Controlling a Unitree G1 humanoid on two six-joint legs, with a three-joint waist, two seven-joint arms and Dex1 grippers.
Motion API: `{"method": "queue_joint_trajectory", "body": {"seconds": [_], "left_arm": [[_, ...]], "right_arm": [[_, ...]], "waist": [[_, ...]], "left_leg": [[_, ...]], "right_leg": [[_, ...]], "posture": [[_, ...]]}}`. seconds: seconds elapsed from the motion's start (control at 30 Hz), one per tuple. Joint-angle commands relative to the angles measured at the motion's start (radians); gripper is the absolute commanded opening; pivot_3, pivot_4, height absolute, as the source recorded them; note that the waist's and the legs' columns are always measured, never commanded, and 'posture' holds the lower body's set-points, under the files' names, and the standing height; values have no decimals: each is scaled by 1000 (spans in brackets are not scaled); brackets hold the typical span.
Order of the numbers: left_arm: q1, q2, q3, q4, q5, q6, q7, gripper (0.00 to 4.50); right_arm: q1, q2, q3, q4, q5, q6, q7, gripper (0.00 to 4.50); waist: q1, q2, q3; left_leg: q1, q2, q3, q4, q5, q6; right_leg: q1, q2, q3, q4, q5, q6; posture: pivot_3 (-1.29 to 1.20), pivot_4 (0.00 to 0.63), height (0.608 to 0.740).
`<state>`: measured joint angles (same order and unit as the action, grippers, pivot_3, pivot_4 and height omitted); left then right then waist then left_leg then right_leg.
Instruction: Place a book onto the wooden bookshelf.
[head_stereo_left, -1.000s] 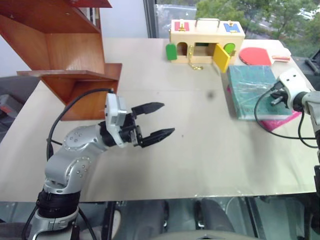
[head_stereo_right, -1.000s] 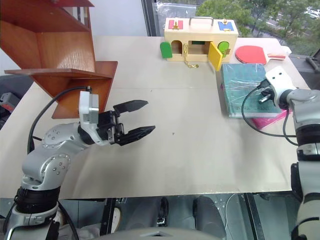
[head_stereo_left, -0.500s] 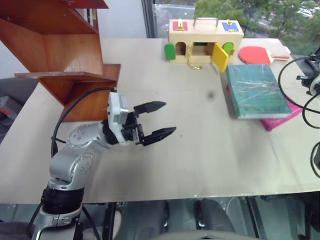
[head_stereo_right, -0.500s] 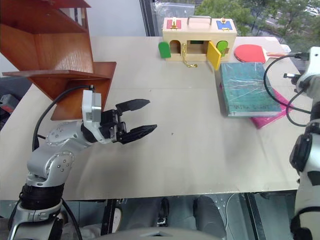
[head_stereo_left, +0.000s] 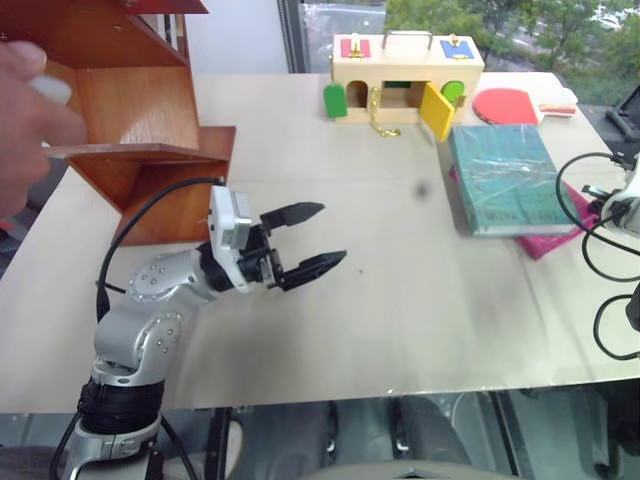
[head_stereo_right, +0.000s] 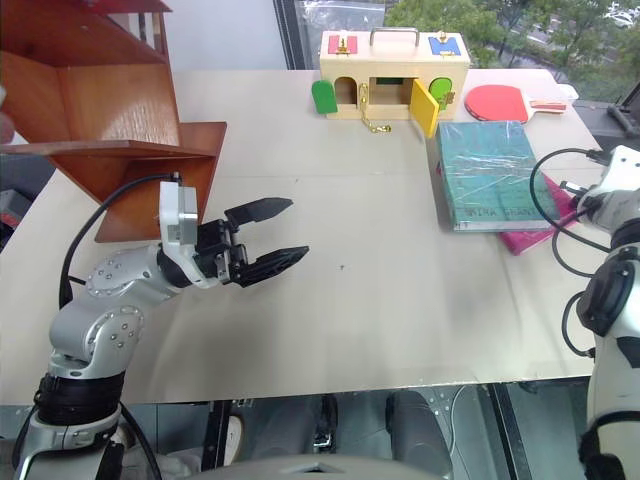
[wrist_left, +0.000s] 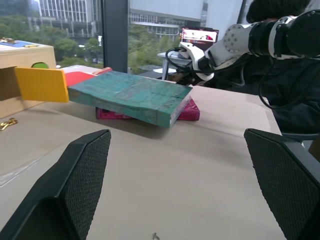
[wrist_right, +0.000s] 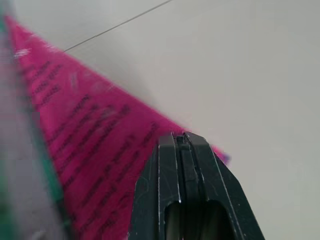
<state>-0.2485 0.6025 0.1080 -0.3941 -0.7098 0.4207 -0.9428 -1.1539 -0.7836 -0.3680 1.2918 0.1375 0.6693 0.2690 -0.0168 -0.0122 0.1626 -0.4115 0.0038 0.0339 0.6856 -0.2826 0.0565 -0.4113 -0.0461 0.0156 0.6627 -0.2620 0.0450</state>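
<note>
The teal-green book (head_stereo_left: 505, 180) lies flat at the table's right, on top of a smaller pink book (head_stereo_left: 560, 237); the left wrist view shows the book (wrist_left: 130, 95) from the side. The wooden bookshelf (head_stereo_left: 130, 110) stands at the table's far left. My left gripper (head_stereo_left: 333, 233) hovers over the middle-left of the table, open and empty, pointing toward the book. My right gripper (wrist_right: 182, 136) is shut with nothing in it, just over the pink book's (wrist_right: 95, 150) outer corner, to the right of the teal book.
A pale wooden box (head_stereo_left: 405, 75) with coloured doors stands at the table's back edge, a red paddle (head_stereo_left: 510, 105) beside it. A person's blurred hand (head_stereo_left: 25, 110) reaches in by the bookshelf at the left. Bare tabletop (head_stereo_left: 400, 300) lies between my grippers.
My right arm left the book's top, swung out right, and now sits by the pink book's corner. A person's hand has appeared at the left. My left arm stayed put.
</note>
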Motion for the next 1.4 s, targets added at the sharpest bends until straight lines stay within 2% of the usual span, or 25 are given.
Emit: {"method": "queue_joint_trajectory", "body": {"seconds": [0.03,0.2,0.33,0.6,0.73,0.83,0.97,1.13,1.27,1.4], "left_arm": [[-1,5,15,-46,-13,-9,3,4500],[-3,4,10,-45,-14,-6,0,4500],[-7,2,4,-40,-16,-4,-7,4500],[-25,-2,-3,-27,-12,-3,-19,4500],[-29,0,-4,-26,-5,-5,-23,4500],[-27,6,6,-28,-4,-6,-20,4500],[-15,10,16,-35,-4,-7,-16,4500],[-19,7,16,-33,-5,-7,-10,4500],[-31,9,11,-17,-3,-8,-19,4500],[-39,9,11,-11,-4,-7,-24,4500]], "right_arm": [[29,16,30,3,3,113,98,77],[57,27,68,-56,4,209,178,77],[106,1,58,-169,-12,103,61,77],[177,-62,57,-257,-28,111,-49,77],[223,-77,42,-317,-11,178,-56,77],[290,-75,4,-485,34,324,-48,77],[473,-4,-82,-916,135,623,-31,77],[632,214,-204,-1375,231,876,-38,77],[654,352,-246,-1520,258,935,-35,77],[682,404,-229,-1607,281,940,-11,77]], "waist": [[0,-1,-1],[1,-4,-3],[3,-6,-5],[17,-5,-5],[8,-5,-5],[6,-1,-5],[6,2,-6],[5,3,-6],[5,3,-7],[6,3,-7]], "left_leg": [[0,0,0,0,0,0],[0,0,0,0,0,0],[0,0,-1,0,0,0],[-2,-1,-2,1,0,0],[-2,-1,-2,1,0,0],[-2,-1,-2,1,0,0],[-2,0,-2,1,0,0],[-2,2,-3,1,0,0],[-1,0,-3,2,0,0],[-1,0,-3,2,0,0]], "right_leg": [[0,0,0,0,0,0],[0,-1,0,0,0,0],[0,-2,0,0,0,0],[0,-3,-2,0,0,0],[0,-3,-2,-1,0,0],[0,-2,-2,0,0,0],[-1,-3,-1,0,0,0],[-1,-2,-2,1,0,0],[-1,-2,-1,3,1,1],[-1,0,-1,3,1,1]], "posture": [[0,150,740],[0,150,740],[0,150,740],[0,150,740],[0,150,740],[0,150,740],[0,150,740],[0,150,740],[0,150,740],[0,150,740]]}}
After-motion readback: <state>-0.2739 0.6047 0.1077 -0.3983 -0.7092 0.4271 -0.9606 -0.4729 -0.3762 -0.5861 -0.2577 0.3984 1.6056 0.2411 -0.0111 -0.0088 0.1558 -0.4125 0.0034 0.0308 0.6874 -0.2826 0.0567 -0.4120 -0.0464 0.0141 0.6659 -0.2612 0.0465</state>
